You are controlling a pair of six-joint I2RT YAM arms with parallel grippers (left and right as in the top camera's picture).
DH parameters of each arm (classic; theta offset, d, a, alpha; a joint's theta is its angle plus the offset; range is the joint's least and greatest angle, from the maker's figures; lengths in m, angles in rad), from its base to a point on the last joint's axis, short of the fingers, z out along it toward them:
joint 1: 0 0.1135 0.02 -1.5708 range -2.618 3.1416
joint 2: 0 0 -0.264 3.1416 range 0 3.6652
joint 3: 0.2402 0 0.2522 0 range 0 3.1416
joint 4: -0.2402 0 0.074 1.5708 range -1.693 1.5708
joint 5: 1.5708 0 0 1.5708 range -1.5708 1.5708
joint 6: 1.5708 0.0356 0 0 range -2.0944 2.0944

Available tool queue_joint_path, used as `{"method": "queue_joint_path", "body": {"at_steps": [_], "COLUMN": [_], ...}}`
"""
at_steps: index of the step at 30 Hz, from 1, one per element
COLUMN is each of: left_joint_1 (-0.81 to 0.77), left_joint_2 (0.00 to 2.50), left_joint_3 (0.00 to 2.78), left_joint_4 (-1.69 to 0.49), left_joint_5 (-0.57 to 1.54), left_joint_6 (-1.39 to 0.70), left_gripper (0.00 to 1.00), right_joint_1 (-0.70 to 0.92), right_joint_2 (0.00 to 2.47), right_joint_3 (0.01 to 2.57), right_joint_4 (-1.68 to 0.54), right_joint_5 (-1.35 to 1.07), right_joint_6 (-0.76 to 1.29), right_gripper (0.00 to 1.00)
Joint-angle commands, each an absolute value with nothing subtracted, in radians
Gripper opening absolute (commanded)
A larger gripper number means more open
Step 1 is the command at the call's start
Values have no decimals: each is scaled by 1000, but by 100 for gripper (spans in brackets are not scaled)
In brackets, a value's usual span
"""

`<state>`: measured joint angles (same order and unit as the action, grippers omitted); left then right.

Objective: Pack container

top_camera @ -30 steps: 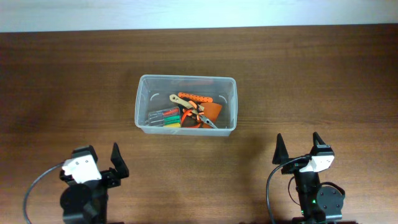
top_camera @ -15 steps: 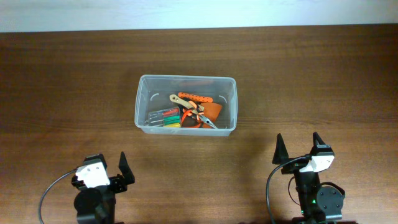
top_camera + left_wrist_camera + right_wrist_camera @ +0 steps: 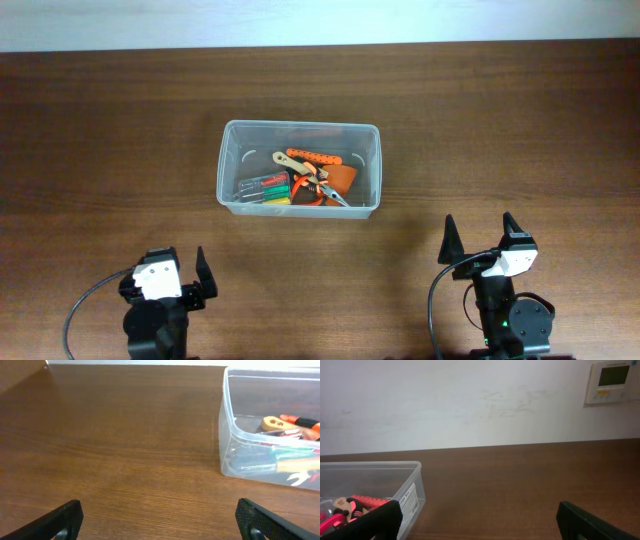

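- The container (image 3: 300,124), a clear plastic bin with rounded corners, sits a little left of centre in the overhead view on the dark wooden surface (image 3: 500,120).
- Inside it, tools lie in a loose pile toward the lower right half: a long orange-handled tool (image 3: 312,156), a tan-handled piece (image 3: 288,161) crossing below it, and a flat orange patch (image 3: 344,178).
- A small clear screwdriver pack (image 3: 263,188) with green, red and yellow handles lies along the bin's lower wall, on the left side.
- The left gripper (image 3: 165,272) is at the lower left of the overhead frame, well apart from the bin, its jaws spread wide with nothing between them.
- In the left wrist view the two dark fingers (image 3: 60,519) stand at the bottom corners, and the bin's corner fills the upper right.
- The right gripper (image 3: 478,240) is at the lower right, jaws likewise wide apart and empty.
- The right wrist view shows the bin at the lower left, a white wall (image 3: 470,400) behind the surface, and a wall panel (image 3: 611,381) at the upper right.
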<state>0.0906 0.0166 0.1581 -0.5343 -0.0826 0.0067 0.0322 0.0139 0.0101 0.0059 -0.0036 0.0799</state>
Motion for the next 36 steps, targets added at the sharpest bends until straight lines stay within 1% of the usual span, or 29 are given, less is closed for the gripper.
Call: {"method": "queue_joint_path", "body": {"at_steps": [1, 7, 15, 36], "left_joint_1": [85, 82, -22, -24], "left_joint_2": [5, 5, 5, 5], "left_joint_3": [148, 148, 148, 148], "left_joint_4": [-531, -535, -535, -535], "left_joint_5": [-93, -94, -93, -93], "left_joint_6": [84, 84, 84, 84], "left_gripper": [99, 99, 99, 99], "right_joint_1": [26, 26, 26, 26], "right_joint_2": [3, 3, 3, 3], "right_joint_3": [6, 6, 6, 6], "right_joint_4": [11, 11, 11, 11], "right_joint_5": [4, 4, 4, 4], "right_joint_6": [91, 91, 91, 91], "right_gripper": [99, 99, 99, 99]}}
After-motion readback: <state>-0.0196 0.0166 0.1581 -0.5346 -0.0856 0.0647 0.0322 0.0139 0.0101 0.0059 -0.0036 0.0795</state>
